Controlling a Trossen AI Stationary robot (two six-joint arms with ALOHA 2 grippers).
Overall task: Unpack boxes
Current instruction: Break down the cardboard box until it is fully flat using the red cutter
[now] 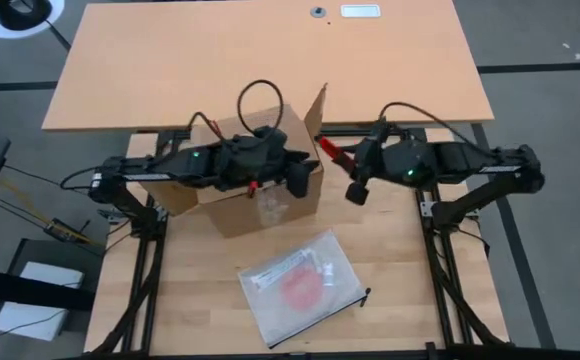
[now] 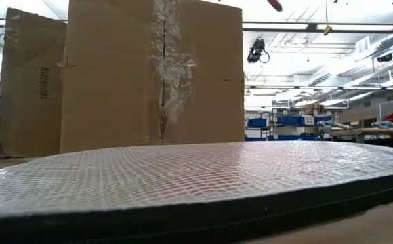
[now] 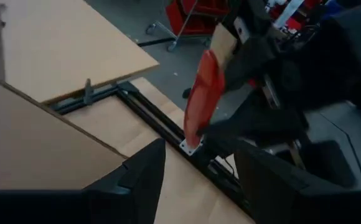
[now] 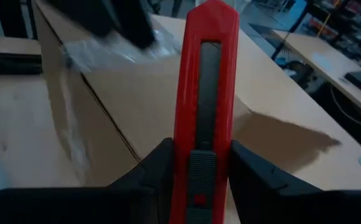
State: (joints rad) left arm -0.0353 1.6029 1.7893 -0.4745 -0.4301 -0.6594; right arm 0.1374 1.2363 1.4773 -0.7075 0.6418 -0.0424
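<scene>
R end effector [image 4: 199,180] pinches box cutter [image 4: 205,74]; L end effector [image 3: 199,180] spread over carton [image 1: 250,190]

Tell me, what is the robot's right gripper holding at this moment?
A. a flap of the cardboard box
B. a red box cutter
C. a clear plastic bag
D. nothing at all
B: in the right wrist view the red box cutter sits clamped between the right gripper's two dark fingers, pointing toward the cardboard box, while the clear plastic bag lies apart on the table.
</scene>
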